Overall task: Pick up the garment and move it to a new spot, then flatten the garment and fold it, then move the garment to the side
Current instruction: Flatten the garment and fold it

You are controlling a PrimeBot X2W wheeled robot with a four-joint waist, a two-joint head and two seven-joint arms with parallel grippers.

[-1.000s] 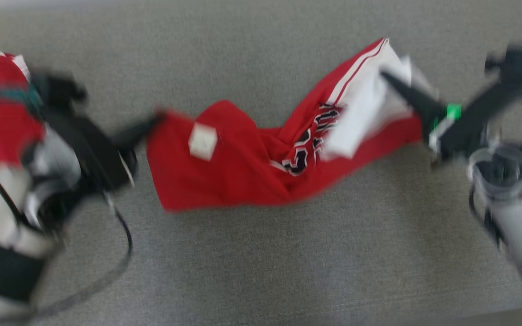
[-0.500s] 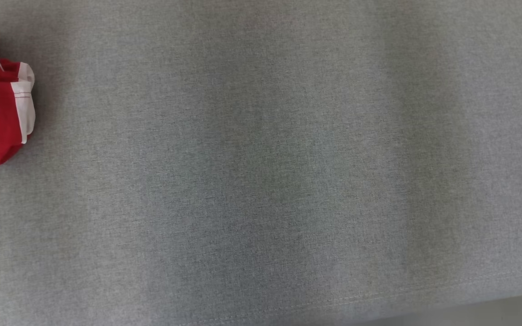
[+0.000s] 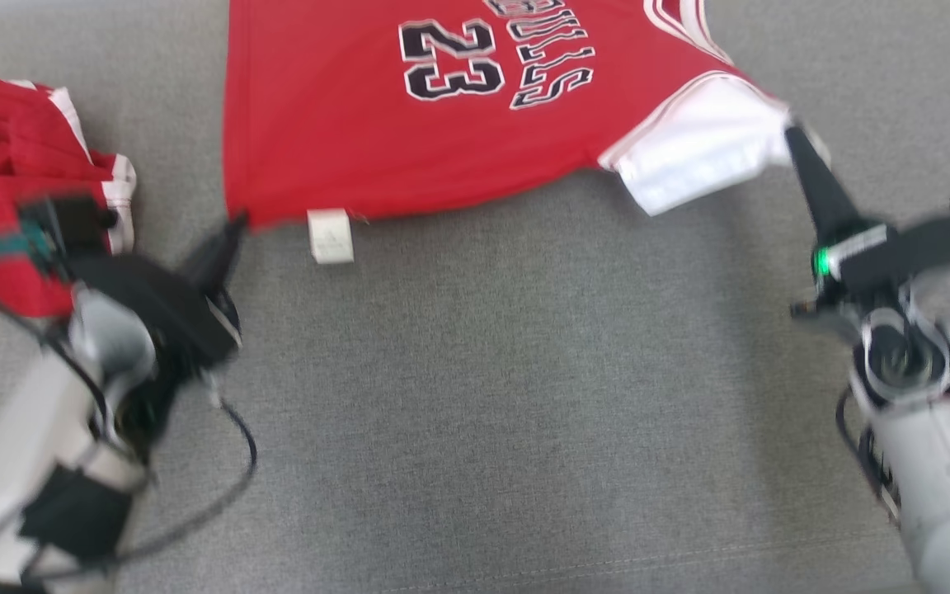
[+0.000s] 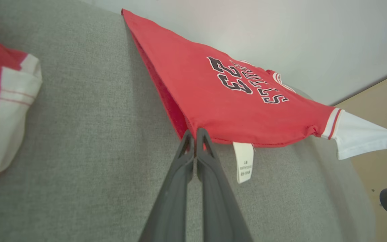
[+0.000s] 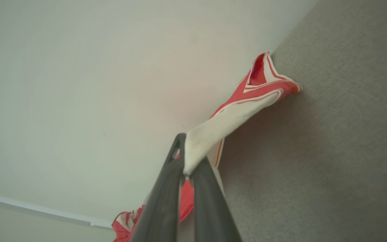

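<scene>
Left hand (image 3: 232, 227) is closed, its two fingers pressed together on the near left hem corner of the red jersey (image 3: 442, 140). The left wrist view confirms this: the fingertips (image 4: 188, 137) meet with red cloth pinched between them. A white label (image 3: 331, 235) hangs from the side seam just right of this grip.

The jersey spans the far half of the grey upholstered surface (image 3: 483, 412), number and lettering facing up. Its body runs away from both hands toward the far edge. The held side forms the long axis and runs left to right from one hand to the other. The held side appears pulled taut and lifted slightly off the surface.

Right hand (image 3: 792, 132) is also closed, clamped on the end of the white sleeve at the near right. The right wrist view shows white cloth gripped between the fingers (image 5: 176, 158).

Governing relation: the garment lies beyond the hands, so flattening calls for lowering the held side toward the near edge while keeping the two hands well apart. Neither arm is nearer, since each holds one end.

Count, left to right:
- One crumpled red-and-white garment (image 3: 13, 165) at the left edge, beside the left arm.
- One jersey in hold.
- One label.
- Two hands.
</scene>
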